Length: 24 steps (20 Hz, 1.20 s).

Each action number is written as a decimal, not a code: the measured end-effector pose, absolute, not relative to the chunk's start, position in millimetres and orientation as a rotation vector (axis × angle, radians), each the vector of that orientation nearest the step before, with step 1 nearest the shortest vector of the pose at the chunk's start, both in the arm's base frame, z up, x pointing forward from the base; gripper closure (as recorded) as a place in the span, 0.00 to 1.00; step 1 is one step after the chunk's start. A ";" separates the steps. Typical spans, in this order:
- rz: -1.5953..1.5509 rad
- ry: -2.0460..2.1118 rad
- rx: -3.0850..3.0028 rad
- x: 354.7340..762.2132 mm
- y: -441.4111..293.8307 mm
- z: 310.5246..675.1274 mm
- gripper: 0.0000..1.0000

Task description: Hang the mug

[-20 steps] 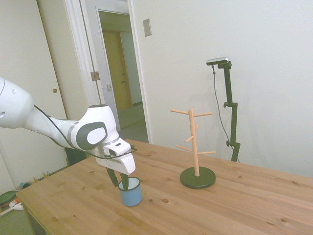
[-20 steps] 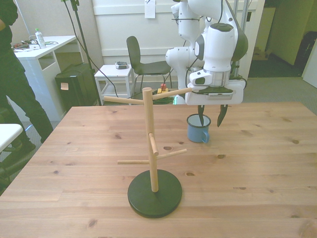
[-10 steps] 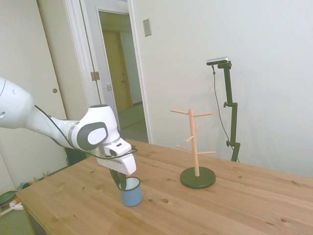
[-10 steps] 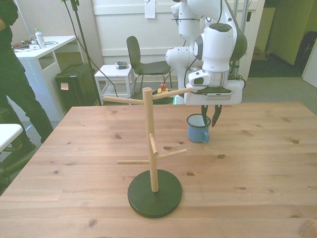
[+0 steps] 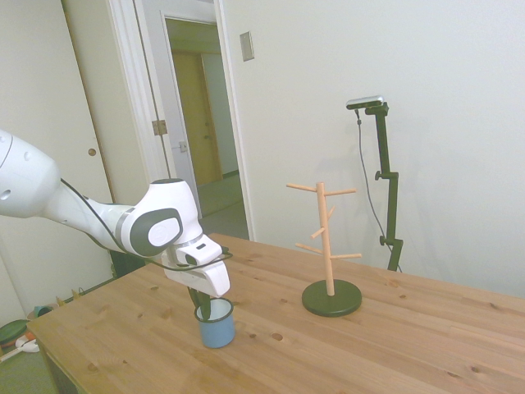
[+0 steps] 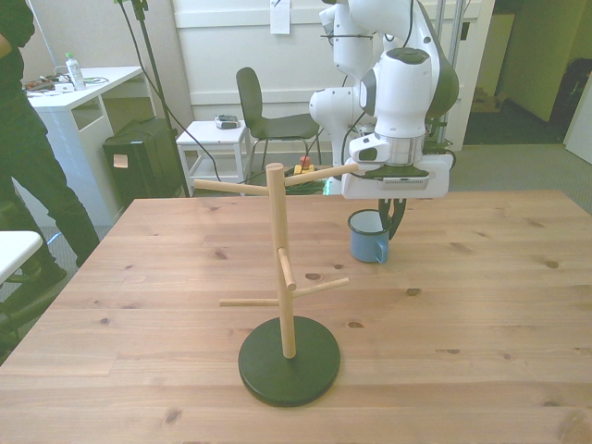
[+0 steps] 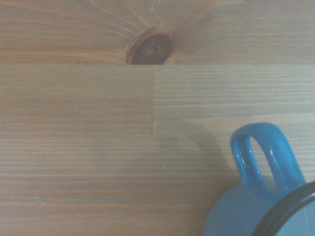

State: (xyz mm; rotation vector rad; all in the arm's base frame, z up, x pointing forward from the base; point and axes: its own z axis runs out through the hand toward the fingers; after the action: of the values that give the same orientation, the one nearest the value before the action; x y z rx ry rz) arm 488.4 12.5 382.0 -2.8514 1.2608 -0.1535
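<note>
I see the light-blue mug [image 5: 215, 323] standing upright on the wooden table [image 5: 394, 345], well apart from the wooden mug tree [image 5: 327, 246] with its dark round base. My gripper [image 6: 392, 220] has its fingers closed on the mug's rim, at the front view's right side. In the wrist view, the mug's loop handle [image 7: 266, 155] shows above bare wood.

Beyond my table I see plain white walls [image 5: 426, 66] and an open doorway [image 5: 201, 123] — opposite, a dark chair [image 6: 264, 111], a white desk [image 6: 79, 88], someone standing [image 6: 28, 157].
</note>
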 end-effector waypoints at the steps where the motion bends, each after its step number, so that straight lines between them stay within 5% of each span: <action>1: -0.159 1.261 -2.849 488.8 11.0 383.8 1.00; 6: -0.226 1.245 -2.833 492.7 2.5 419.7 1.00; 14: -0.371 1.207 -2.791 505.6 -20.9 552.3 1.00; 24: -0.418 1.197 -2.754 561.9 -47.8 635.9 1.00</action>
State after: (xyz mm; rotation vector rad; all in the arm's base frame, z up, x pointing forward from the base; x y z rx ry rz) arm 561.9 -47.8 635.9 -2.7544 1.1972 -0.4183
